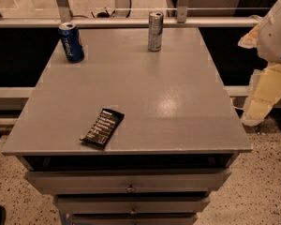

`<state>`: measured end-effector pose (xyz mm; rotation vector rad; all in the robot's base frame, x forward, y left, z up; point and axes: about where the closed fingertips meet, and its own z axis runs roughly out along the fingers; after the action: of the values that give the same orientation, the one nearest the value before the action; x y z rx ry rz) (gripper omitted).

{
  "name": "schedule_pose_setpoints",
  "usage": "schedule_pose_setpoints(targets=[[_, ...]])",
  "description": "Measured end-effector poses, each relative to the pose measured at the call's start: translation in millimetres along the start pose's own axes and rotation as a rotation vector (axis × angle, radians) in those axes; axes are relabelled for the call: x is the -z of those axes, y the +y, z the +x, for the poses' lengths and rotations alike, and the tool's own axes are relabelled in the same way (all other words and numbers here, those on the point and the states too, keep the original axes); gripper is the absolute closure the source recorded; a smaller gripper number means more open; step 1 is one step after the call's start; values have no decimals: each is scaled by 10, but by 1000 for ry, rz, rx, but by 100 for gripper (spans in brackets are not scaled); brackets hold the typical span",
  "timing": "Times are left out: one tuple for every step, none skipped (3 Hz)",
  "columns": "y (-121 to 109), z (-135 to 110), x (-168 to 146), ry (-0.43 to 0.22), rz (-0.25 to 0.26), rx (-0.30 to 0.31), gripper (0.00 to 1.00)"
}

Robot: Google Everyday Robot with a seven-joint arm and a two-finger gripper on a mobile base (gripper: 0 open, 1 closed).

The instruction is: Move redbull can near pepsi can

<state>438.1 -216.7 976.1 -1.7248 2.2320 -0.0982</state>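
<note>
The slim, tall silver-grey metal redbull can (155,31) stands upright at about 12 o'clock on the flat grey tabletop (178,107), close to the far edge. The wider deep blue metal pepsi can (71,42) stands at about 10 o'clock, well apart from it. The robot's cream-coloured tool (261,100) hangs off the tabletop at 3 o'clock, beyond the right edge and well apart from both cans. I cannot tell whether it is open or closed. Nothing is held, so the whole reach is probably yet to come.

The main risk is tipping. The redbull can is narrow and tall, so a sideways brush during the approach from 3 o'clock could knock it over or push it off the far edge. A grasp taken too high or off-centre could let the smooth metal slip. Carried toward 10 o'clock, it could strike the pepsi can if set down too close. A flat black rectangular snack packet (102,127) at 7 o'clock lies clear of that path.
</note>
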Motion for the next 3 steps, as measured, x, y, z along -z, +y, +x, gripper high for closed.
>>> schedule_pose_setpoints(targets=[[-11,-2,-6,-4,2,0,0],[-187,-38,-117,-70,30,0,0],[-611,-75,-239,-200,85,-1,0]])
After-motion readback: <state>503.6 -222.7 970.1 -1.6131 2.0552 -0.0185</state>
